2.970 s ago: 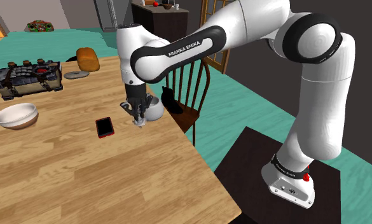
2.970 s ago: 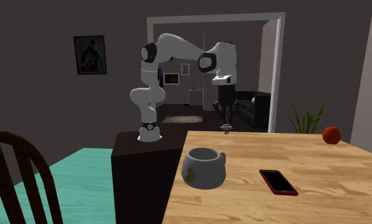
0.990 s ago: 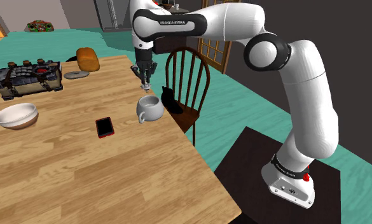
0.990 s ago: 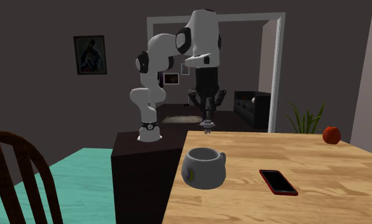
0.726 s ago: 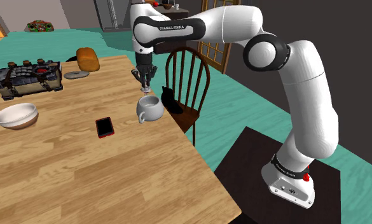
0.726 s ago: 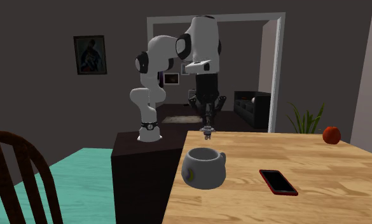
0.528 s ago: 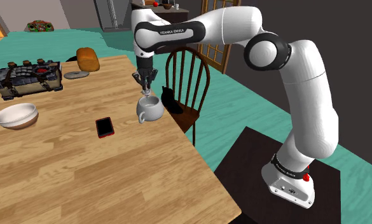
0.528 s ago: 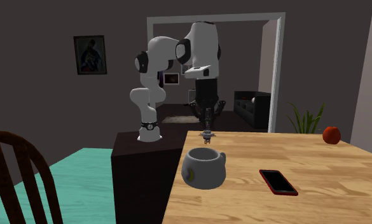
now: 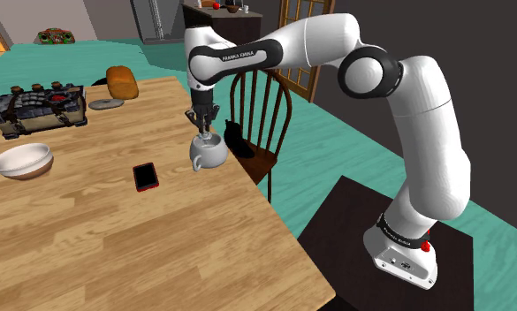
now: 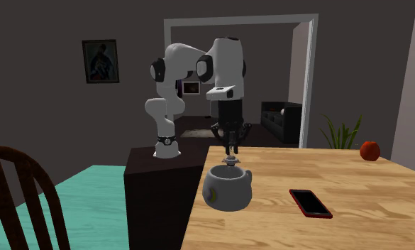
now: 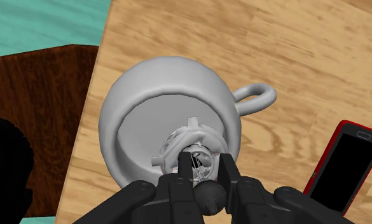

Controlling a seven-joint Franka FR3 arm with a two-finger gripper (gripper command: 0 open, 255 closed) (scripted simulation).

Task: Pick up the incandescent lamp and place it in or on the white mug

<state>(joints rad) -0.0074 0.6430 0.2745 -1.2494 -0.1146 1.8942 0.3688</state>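
I had the gripper [image 11: 202, 167] clamped on the lamp [image 11: 189, 147], hanging right over the grey mug [image 11: 167, 76] mouth. Mug sat nr the table [image 9: 115, 238] edge, red phone [image 9: 145, 176] just beside it.

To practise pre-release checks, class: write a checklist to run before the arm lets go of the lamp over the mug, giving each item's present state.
1. End effector shut on the lamp: ok.
2. Lamp over the opening of the mug: ok, the wrist view shows it within the rim.
3. Mug upright on the table: ok.
4. Lamp lowered below the rim: not ok, in the second exterior view it hangs just above the rim.
5. Red phone apart from the mug: ok.
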